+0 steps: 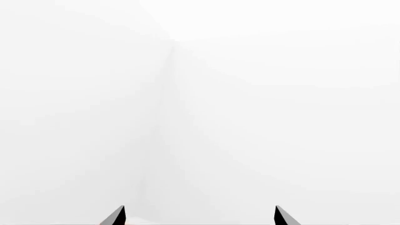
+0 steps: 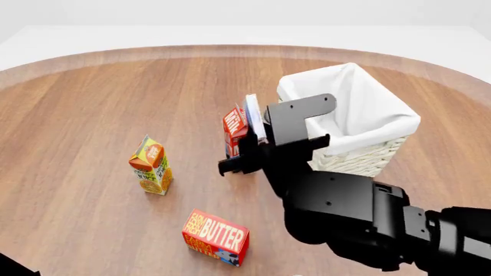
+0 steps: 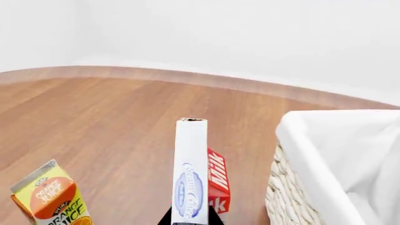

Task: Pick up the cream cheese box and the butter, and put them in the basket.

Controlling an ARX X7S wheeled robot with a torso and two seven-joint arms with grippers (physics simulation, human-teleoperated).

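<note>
My right gripper (image 2: 257, 144) is shut on the cream cheese box (image 2: 252, 115), a thin white box held upright and edge-on above the table, just left of the basket (image 2: 360, 158). In the right wrist view the cream cheese box (image 3: 190, 173) rises from between the fingers of the right gripper (image 3: 190, 218), with the basket (image 3: 282, 197) to one side. The butter (image 2: 216, 237), a red-orange box, lies on the wood near the front. My left gripper (image 1: 200, 216) is open, faces only white background and holds nothing.
A red milk carton (image 2: 234, 131) stands right behind the held box, close to the basket. An orange juice carton (image 2: 151, 165) stands further left. The round wooden table (image 2: 92, 103) curves away at the back.
</note>
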